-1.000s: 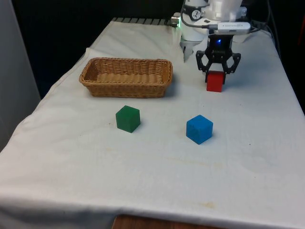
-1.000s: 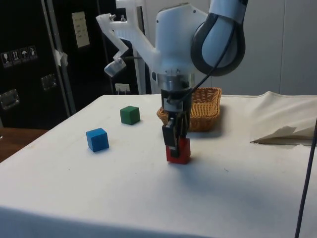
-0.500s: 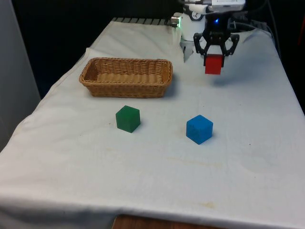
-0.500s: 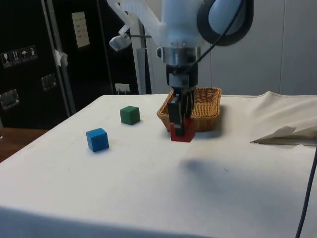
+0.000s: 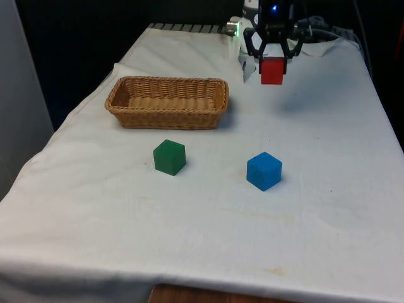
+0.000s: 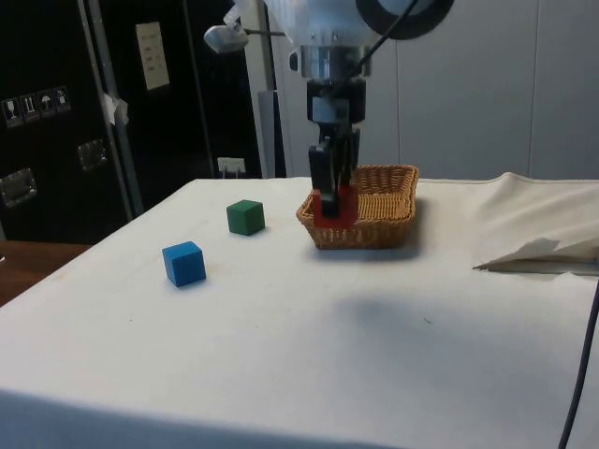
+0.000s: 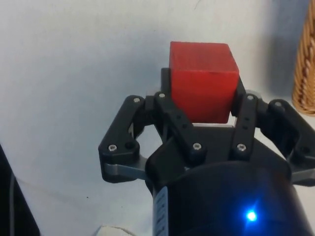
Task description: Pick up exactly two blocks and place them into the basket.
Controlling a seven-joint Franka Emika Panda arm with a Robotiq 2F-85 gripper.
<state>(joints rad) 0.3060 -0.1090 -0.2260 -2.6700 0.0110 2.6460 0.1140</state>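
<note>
While the black two-finger pincer hangs well above the white cloth-covered table, it is clenched on a red cube-shaped block, whose sides sit squeezed between the two fingers — the wrist view shows the block's upper part pressed in the grip and its lower part sticking out past the fingertips. The block touches nothing but the fingers; a soft shadow lies on the cloth beneath it.

Toward the front view's left of the pincer, and lower, stands the shallow rectangular basket of woven tan wicker, resting on the cloth with nothing visible inside it. In the side view the held block overlaps the basket's near wall, but the front view shows the pincer beside the basket, not over it, with a strip of bare cloth between them.

Nearer the camera than the pincer in the front view lie two more blocks on the cloth — a blue cube-shaped block, almost straight out from the pincer, and a green cube-shaped block, off toward the front view's left, just in front of the basket. Both sit well apart from the pincer and from each other.
</note>
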